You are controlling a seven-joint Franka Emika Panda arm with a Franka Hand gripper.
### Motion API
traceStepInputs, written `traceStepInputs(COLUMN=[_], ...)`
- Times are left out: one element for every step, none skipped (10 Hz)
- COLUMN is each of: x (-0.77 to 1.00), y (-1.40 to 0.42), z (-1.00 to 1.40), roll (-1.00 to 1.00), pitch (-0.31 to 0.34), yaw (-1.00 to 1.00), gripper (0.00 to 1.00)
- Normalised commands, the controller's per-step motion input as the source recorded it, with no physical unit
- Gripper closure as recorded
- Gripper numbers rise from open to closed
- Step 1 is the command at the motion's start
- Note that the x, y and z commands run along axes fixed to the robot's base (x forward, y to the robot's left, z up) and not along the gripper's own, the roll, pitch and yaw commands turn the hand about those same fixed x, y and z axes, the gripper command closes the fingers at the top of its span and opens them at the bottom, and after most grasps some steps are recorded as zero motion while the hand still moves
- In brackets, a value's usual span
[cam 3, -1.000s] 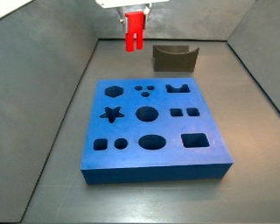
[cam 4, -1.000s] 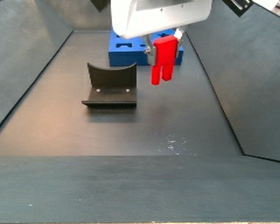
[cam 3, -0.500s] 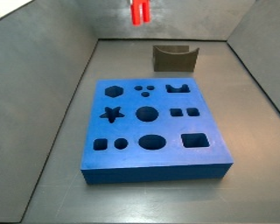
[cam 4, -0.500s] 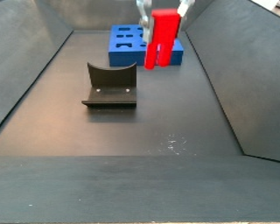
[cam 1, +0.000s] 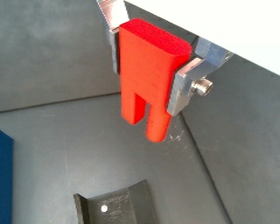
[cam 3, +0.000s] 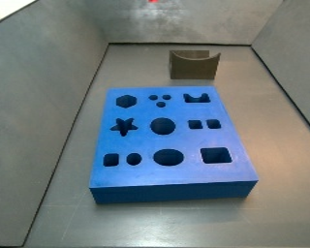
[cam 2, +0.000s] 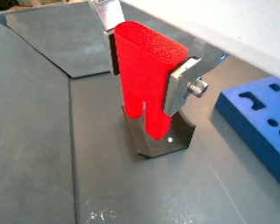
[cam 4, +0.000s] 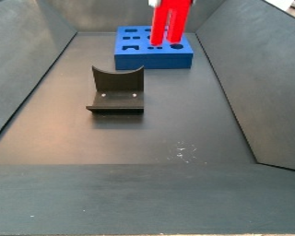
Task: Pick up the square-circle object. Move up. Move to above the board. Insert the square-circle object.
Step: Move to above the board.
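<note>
The hand (cam 1: 154, 74) clamps the bright red two-legged block (cam 1: 147, 74) between its silver plates, legs pointing down — held high off the floor, well clear of the flat blue holed board (cam 3: 170, 140), ready to carry across.

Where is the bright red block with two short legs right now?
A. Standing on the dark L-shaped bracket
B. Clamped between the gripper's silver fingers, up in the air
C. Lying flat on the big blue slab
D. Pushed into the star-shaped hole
B: in both wrist views the gripper clamps the bright red block between its silver fingers, legs hanging above the floor.
</note>
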Motion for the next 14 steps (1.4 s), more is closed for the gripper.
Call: traceStepInputs(x=[0.02, 0.01, -0.05, -0.05, -0.05, -0.05, -0.05, -0.04, -0.04, -0.04, -0.03, -0.03, -0.02, -0.01], y=[0.08, 0.05, -1.0, -1.0, -1.0, -1.0, -1.0, -1.0, -1.0, -1.0, -1.0, -1.0, -1.0, -1.0], z=[0.53, 0.3, 0.19, 0.17, 0.18, 0.18, 0.18, 0.19, 0.19, 0.19, 0.19, 0.19, 0.2, 0.2], roll=[0.01, 0.02, 0.0, 0.01, 0.02, 0.01, 0.02, 0.02, 0.0, -0.02, -0.03, -0.04, -0.02, -0.01], pitch=[0.089, 0.088, 0.27, 0.268, 0.273, 0.282, 0.295, 0.341, 0.288, 0.208, 0.175, 0.13, 0.115, 0.102], yaw=[-0.03, -0.02, -1.0, -1.0, -1.0, -1.0, -1.0, -1.0, -0.77, -0.44, -0.32, -0.14, -0.07, -0.03], gripper=[1.0, 1.0, 1.0, 1.0, 1.0, 1.0, 1.0, 1.0, 1.0, 1.0, 1.0, 1.0, 1.0, 1.0])
